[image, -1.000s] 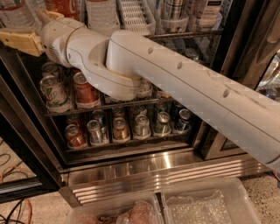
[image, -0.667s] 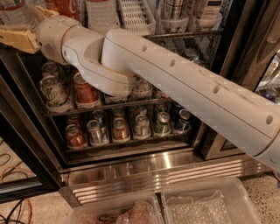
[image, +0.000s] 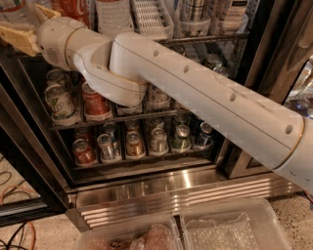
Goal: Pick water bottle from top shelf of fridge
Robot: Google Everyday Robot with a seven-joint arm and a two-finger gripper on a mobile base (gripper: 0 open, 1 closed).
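Gripper (image: 18, 39) is sitting left of and just below the red cola bottle (image: 74, 7), its tan end running off the frame edge, so I cannot tell how far open it is or whether it is gripping anything. Water bottle (image: 13, 10) is showing only as a clear sliver left of the cola bottle, just above the gripper, cropped by the top edge; contact is unreadable. Top shelf (image: 205, 40) of the fridge (image: 161, 188) is showing its wire edge only right of the cola bottle. The white arm (image: 205, 93) is covering the rest and hiding part of the can rows (image: 134, 144) below. Whitish ribbed bottle (image: 113, 17) is standing just right of the cola bottle, its top cropped
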